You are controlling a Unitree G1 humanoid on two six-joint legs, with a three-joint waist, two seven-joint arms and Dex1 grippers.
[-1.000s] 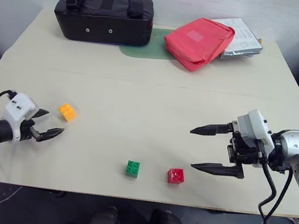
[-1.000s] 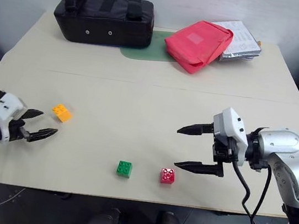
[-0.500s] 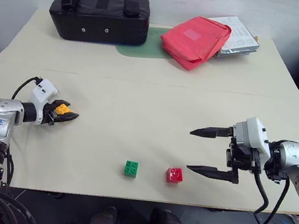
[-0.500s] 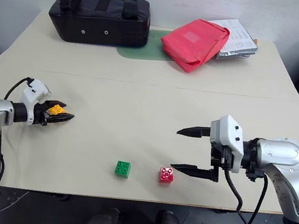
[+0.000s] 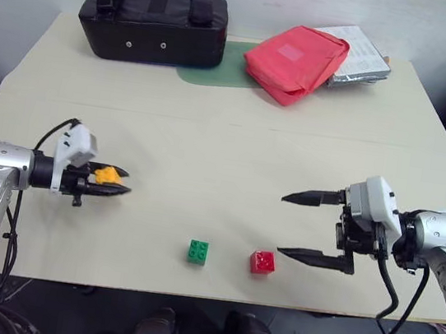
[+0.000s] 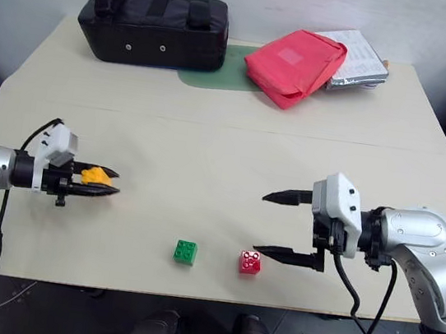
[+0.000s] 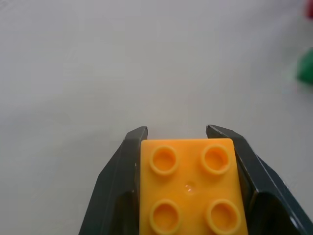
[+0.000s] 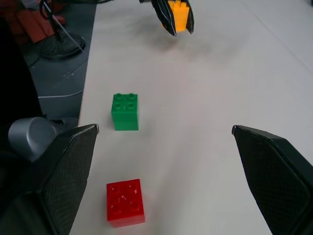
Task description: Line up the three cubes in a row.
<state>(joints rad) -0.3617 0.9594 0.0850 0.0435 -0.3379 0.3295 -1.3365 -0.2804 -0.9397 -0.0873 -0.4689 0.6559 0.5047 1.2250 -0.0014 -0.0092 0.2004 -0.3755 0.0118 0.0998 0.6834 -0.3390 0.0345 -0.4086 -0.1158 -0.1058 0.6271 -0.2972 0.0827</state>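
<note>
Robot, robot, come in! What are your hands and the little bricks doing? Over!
Left gripper shut on orange-yellow studded plastic brick. Right gripper open, empty. Green studded brick and red studded brick on table, side by side. Nothing between.

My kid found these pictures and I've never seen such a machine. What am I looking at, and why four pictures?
It is a two-armed robot, each arm ending in a claw with two black fingers. Two pictures come from cameras in its head, looking down over a table. The other two come from cameras on its wrists, looking along each claw.

The left claw is shut on an orange-yellow brick. The right claw is open and holds nothing. A green brick and a red brick sit side by side on the table near its front edge. At the back lie a black bag, a red pouch and some papers.
</note>
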